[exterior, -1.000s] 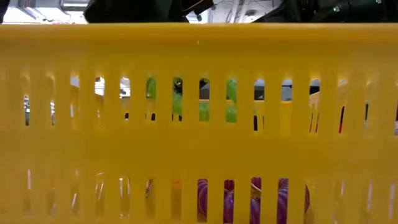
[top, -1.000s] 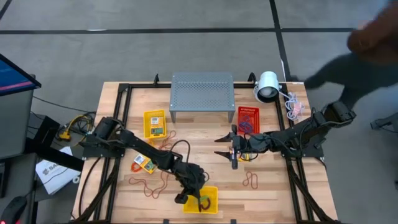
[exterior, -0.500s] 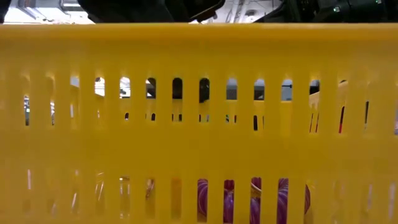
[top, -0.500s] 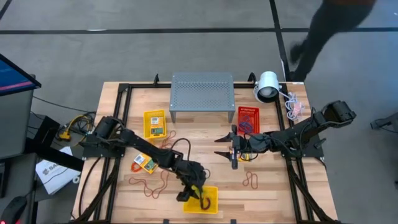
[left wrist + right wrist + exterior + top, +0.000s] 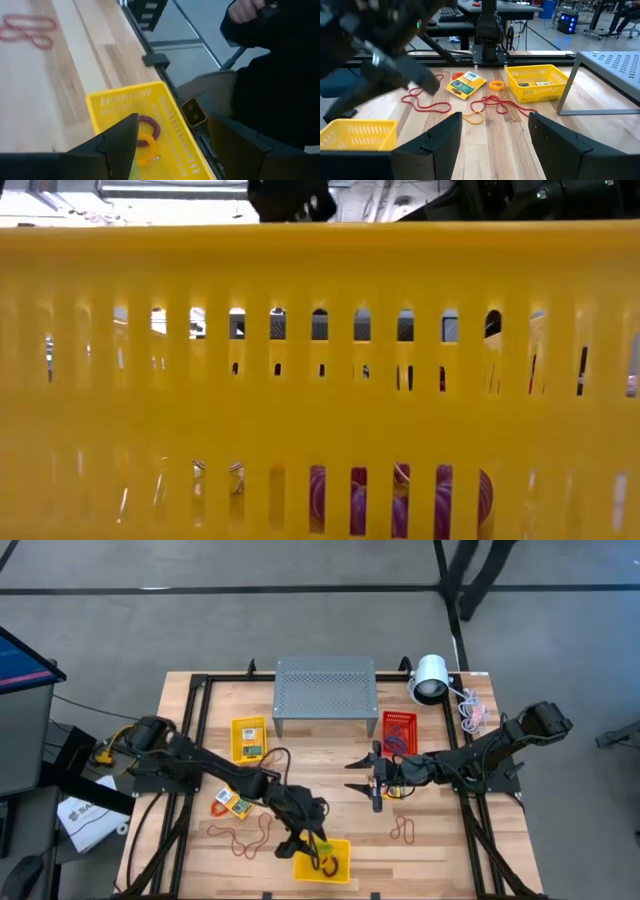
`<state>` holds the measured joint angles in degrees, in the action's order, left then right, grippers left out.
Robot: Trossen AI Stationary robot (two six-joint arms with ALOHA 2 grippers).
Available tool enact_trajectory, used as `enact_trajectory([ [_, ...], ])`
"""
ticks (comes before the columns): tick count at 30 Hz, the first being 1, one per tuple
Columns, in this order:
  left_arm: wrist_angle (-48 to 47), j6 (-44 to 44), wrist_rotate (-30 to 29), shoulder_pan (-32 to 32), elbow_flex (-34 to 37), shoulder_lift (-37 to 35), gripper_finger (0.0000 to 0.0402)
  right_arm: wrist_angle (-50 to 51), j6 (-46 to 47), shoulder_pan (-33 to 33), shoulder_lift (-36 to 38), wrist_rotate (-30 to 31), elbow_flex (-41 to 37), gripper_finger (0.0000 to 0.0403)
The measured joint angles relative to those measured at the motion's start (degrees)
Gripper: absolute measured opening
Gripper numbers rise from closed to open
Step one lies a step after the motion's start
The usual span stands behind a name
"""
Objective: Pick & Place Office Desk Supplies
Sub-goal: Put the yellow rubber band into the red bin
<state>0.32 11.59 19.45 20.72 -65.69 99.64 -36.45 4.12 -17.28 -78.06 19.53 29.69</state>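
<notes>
Left gripper (image 5: 305, 840) poised over the back-left rim of the small yellow slotted plastic basket (image 5: 340, 865) at the table's front edge, dark fingers (image 5: 117, 142) spread wide and holding nothing. Directly below them, inside that basket, a purple rubber-band loop (image 5: 150, 126) and an orange rubber-band loop (image 5: 142, 147), lying apart from the fingers. Just beside the basket on the wood, toward the left arm's side, a tangle of red rubber-band loops (image 5: 240, 837). A little farther back, a flat yellow-and-green crayon box (image 5: 232, 803) lying on the wooden table (image 5: 340, 802) next to the arm. Behind that, a second yellow slotted basket (image 5: 249, 738) with another crayon box inside, in front of the grey perforated metal stand (image 5: 325, 687).

Right gripper (image 5: 375, 780) held mid-table, fingers (image 5: 432, 145) apart and empty, well clear of the front basket. Below it, toward the right arm, a yellow crayon box on the wood; nearer the front edge, a brown-red loop (image 5: 405, 831) lying alone. Behind the gripper, a red slotted basket (image 5: 399, 730) with bands inside, near the white cylindrical lamp (image 5: 431, 679).

Low view filled almost wholly by the yellow basket's slotted wall (image 5: 320, 380), purple showing through the lower slots.
</notes>
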Motion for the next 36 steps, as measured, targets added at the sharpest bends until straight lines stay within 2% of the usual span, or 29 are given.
enact_trajectory([
  [4, -0.8, -2.7, -0.1, 0.0, 1.1, -3.3, 0.0231, 0.0, 0.0, 0.0, 0.0, 0.0, 0.0, 0.0225],
  [9, -1.3, -3.8, -0.2, 0.0, 6.3, -8.2, 0.0223, 0.0, 0.0, -0.4, 0.0, 0.0, 0.0, 0.0225],
  [14, -1.2, 4.5, -2.7, 0.3, 12.4, -12.8, 0.0217, 0.0, 0.0, -0.8, 0.0, 0.0, 0.0, 0.0225],
  [18, -6.0, 10.1, -2.9, 0.3, 16.8, -17.4, 0.0216, 0.0, 0.0, -1.1, 0.0, 0.0, 0.0, 0.0225],
  [20, -9.6, 11.2, -5.5, 0.3, 18.8, -19.8, 0.0216, 0.1, 0.0, -1.0, 0.0, 0.0, 0.0, 0.0225],
  [25, -20.0, 10.1, -17.1, -0.3, 21.2, -24.0, 0.021, 0.1, -0.1, -1.0, 0.0, 0.0, 0.0, 0.0225],
  [29, -23.0, 9.7, -23.9, -2.8, 21.6, -25.1, 0.0203, 0.1, -0.1, -1.0, 0.0, 0.0, 0.0, 0.0225],
  [33, -24.3, 7.9, -23.7, -6.1, 21.6, -22.6, 0.0198, 0.1, -0.1, -1.0, 0.0, 0.0, 0.0, 0.0225],
  [36, -25.2, 5.7, -21.0, -8.1, 21.6, -19.3, 0.0195, 0.1, 0.0, -1.0, 0.0, 0.0, 0.0, 0.0225],
])
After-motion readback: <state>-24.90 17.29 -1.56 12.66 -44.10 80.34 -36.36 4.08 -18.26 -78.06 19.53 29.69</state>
